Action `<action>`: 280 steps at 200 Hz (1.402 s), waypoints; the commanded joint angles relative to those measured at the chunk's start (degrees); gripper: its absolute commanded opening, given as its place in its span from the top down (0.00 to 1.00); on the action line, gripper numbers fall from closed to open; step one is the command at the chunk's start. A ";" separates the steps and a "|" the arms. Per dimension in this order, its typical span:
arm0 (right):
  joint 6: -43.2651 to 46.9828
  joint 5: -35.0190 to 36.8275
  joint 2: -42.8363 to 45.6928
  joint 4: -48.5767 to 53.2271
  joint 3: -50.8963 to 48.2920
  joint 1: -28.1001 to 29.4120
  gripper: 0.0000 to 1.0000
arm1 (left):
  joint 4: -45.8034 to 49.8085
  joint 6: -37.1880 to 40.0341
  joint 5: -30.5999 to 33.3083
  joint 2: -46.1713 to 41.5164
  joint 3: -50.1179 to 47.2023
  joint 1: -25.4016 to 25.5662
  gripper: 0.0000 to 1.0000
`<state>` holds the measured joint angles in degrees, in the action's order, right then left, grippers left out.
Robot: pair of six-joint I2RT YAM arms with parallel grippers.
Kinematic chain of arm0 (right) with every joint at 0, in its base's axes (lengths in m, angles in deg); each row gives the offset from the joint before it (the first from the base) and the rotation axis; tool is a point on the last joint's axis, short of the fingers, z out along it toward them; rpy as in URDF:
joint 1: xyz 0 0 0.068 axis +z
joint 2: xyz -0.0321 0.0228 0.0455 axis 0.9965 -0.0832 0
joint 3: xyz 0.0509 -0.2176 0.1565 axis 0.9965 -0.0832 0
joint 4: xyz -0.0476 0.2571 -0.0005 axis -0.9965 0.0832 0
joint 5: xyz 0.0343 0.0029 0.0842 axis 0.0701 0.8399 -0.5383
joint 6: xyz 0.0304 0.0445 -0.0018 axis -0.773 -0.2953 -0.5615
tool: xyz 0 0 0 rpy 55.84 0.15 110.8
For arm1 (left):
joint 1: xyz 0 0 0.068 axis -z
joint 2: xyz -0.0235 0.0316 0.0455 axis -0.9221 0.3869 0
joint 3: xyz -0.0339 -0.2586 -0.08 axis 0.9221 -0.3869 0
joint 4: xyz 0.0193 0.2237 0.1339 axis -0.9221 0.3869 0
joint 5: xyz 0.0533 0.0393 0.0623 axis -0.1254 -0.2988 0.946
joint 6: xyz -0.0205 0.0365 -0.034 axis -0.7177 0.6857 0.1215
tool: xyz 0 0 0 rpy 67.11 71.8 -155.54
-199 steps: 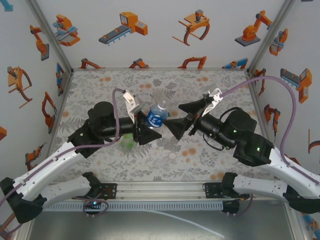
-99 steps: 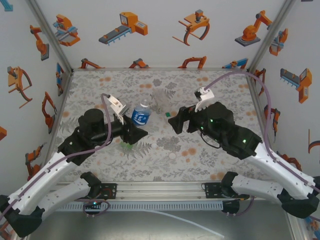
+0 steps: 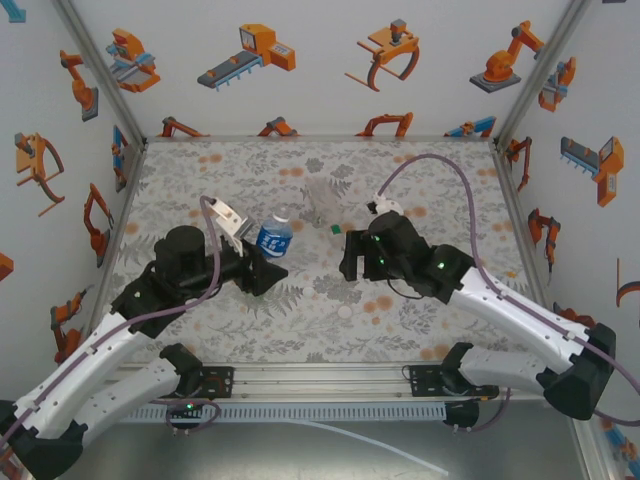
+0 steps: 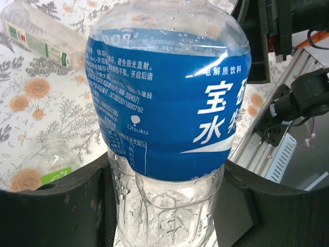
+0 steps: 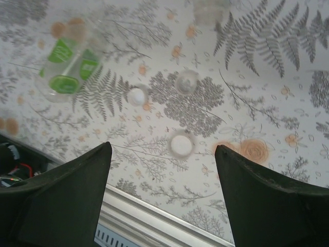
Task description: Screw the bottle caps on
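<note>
Barely begun: left jaws clamp blue-label bottle (image 4: 169, 103); right jaws wide, empty, above loose caps (image 5: 181, 145) on tabletop (image 5: 288, 62); seemingly none screwed on.

A robotics lab test cell: white walls (image 3: 320, 100) printed with orange robot-arm cartoons across the top, aluminium frame posts (image 3: 103, 75) in the upper corners, 2 robot arms (image 3: 100, 345) bolted to a rail (image 3: 320, 378) at bottom centre.
</note>
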<state>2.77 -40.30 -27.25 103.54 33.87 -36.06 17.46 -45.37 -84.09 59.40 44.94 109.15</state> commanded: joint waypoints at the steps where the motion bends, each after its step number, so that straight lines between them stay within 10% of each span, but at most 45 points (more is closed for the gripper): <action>1: -2.15 -1.42 -1.72 1.94 -0.64 -0.98 0.27 | -0.34 1.01 -0.03 -0.05 -0.59 -0.34 0.97; 124: -4.68 -3.74 -13.28 2.59 -2.99 -0.88 0.46 | 0.53 1.77 -3.54 -0.64 -3.02 -0.34 0.99; 280: 3.56 -1.58 -42.25 2.74 20.45 8.88 0.53 | 8.72 -0.60 16.96 -12.30 -6.30 -0.40 0.99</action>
<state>4.38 -42.64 -65.96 106.08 50.09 -28.04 23.08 -44.73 -71.67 50.37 39.30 109.13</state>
